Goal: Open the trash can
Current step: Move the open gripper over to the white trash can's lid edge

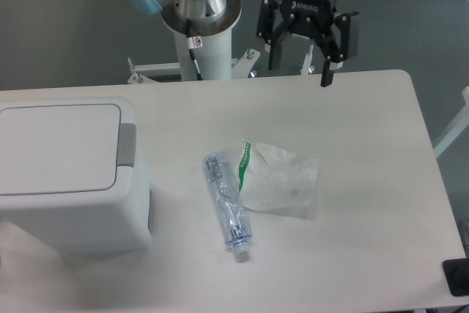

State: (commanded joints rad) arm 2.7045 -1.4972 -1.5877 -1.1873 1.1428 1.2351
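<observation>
The trash can (66,174) is a large white boxy bin at the table's left side. Its flat lid (57,148) lies closed, and a grey push tab (127,144) sits on the lid's right edge. My gripper (299,76) hangs at the far edge of the table, well to the right of the bin and apart from it. The black fingers (327,71) are spread wide with nothing between them.
A clear plastic bottle (227,204) lies near the table's middle, cap toward the front. A thin translucent bag with green print (278,179) rests against its right side. The arm's white base column (201,31) stands behind the table. A small black object (456,276) sits at the lower right.
</observation>
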